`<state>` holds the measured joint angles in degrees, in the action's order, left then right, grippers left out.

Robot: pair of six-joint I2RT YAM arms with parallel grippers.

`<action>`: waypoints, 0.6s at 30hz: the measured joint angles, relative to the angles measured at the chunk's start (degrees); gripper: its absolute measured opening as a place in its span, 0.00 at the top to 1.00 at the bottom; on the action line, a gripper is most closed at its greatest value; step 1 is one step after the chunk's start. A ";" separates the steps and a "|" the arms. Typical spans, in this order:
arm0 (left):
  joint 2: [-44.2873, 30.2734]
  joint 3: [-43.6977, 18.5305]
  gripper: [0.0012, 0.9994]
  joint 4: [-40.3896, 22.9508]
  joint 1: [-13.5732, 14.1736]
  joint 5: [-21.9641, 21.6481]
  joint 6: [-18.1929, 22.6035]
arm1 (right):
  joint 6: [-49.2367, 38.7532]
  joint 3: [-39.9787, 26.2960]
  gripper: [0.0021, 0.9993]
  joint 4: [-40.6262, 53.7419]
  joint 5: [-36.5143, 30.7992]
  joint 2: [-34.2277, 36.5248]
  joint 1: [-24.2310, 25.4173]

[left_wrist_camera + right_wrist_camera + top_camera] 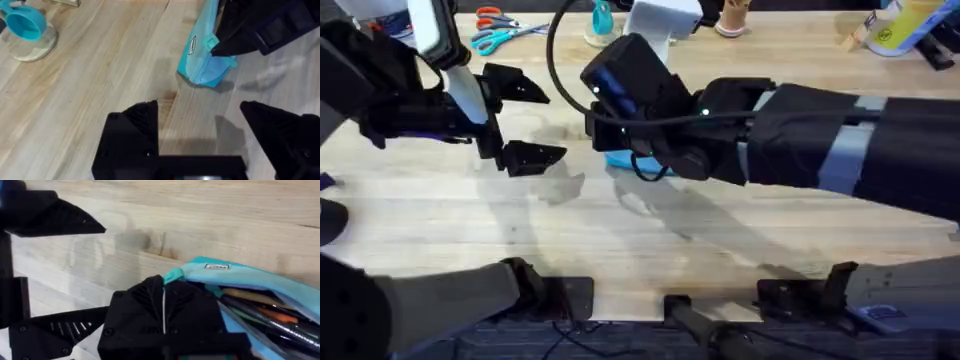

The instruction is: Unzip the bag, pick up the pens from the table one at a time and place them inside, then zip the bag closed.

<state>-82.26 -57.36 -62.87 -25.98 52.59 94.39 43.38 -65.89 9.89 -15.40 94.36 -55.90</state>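
On the worktop (740, 250) the blue bag (202, 60) lies open, pens (260, 312) inside. The right pincer (164, 287), fingers together, seems clamped on the zip tab; the left pincer (200, 130) hangs apart nearby. Closing the zip is in hand: next, steady the bag and draw the tab along.

From overhead, the right arm hides most of the bag (620, 160). In the right wrist view the bag runs off at 4 o'clock, its contents (260, 315) blurred.
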 joint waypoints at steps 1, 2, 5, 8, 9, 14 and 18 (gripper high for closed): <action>-0.67 0.00 0.00 0.00 0.00 0.61 0.02 | -0.16 0.00 0.97 0.00 0.00 -0.02 0.00; -1.56 0.00 0.00 0.02 0.00 1.14 0.02 | -0.20 0.00 0.97 -0.02 0.00 -0.02 0.00; -4.64 0.00 0.00 -0.16 0.00 2.99 1.05 | -0.34 0.00 0.97 -0.01 0.00 -0.02 0.00; -7.60 0.00 0.00 -0.33 0.00 5.71 3.31 | -0.38 0.00 0.97 -0.02 0.00 -0.02 0.00; -8.45 0.01 0.00 -0.34 0.00 6.66 4.12 | -0.38 0.00 0.97 -0.01 0.00 -0.02 0.00; -12.50 0.00 0.00 -0.35 0.27 10.88 8.22 | -0.42 0.00 0.97 -0.02 0.00 -0.02 0.00; -14.90 0.02 0.00 -0.31 2.22 12.32 11.01 | -0.45 0.00 0.97 -0.02 0.00 -0.02 0.00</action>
<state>-97.17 -57.34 -63.18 -23.76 64.91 105.40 42.93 -65.89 9.87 -15.40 94.35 -55.90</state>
